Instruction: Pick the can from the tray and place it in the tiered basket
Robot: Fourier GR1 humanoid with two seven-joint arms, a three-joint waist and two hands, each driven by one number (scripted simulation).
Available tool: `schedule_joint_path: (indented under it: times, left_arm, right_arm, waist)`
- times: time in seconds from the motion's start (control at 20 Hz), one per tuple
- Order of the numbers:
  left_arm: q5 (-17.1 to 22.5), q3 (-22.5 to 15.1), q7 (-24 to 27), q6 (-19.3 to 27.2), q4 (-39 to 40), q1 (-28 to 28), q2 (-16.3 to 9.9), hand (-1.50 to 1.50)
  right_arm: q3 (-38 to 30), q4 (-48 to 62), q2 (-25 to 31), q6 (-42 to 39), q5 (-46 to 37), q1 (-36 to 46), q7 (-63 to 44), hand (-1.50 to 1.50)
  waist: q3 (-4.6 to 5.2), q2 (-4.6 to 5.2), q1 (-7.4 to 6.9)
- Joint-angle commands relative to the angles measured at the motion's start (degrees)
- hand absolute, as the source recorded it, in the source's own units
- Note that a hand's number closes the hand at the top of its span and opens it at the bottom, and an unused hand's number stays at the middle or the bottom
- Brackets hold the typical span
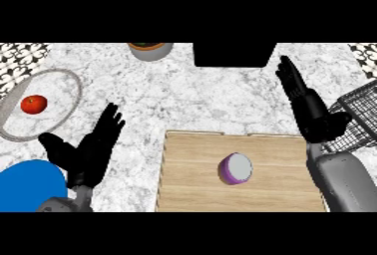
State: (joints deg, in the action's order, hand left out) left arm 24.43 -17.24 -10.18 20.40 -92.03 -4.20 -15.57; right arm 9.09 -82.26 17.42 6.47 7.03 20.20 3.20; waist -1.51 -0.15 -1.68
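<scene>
The right robot hand (313, 117), open and empty, should move back and left to the can (236, 169) (standing on the tray (191, 189)) before closing.

A purple can (236, 169) with a pale end stands upright on the wooden tray (193, 184) at lower centre, the black wire tiered basket (361, 117) at the right edge.
</scene>
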Motion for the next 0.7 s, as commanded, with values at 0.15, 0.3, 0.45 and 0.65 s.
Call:
schedule_joint_path:
  times: [0.15,0.3,0.45,0.65]
  left_arm:
    - [-10.8,4.5,3.8,1.6,3.0,-0.9,-12.0,0.0]
    - [-9.9,4.8,2.7,2.1,3.1,0.3,-11.8,0.0]
    - [-14.8,5.8,5.3,2.9,3.9,1.1,-16.7,0.0]
    - [-15.8,4.8,5.5,2.6,3.5,1.2,-16.5,0.0]
  right_arm:
    - [-5.2,-6.9,-9.4,13.4,3.9,-8.6,-2.7,1.5]
    - [-17.4,-10.8,-12.8,24.6,6.0,-6.0,6.1,1.5]
    - [-13.6,1.9,-12.3,34.2,-2.2,-23.9,-8.7,-1.5]
    - [-4.5,-10.8,-17.2,43.2,-8.0,-34.9,-8.6,-1.5]
  waist:
    - [1.41,-0.66,4.53]
    - [-0.78,-4.76,12.17]
    - [1.78,-0.13,8.01]
    - [1.85,-0.84,6.17]
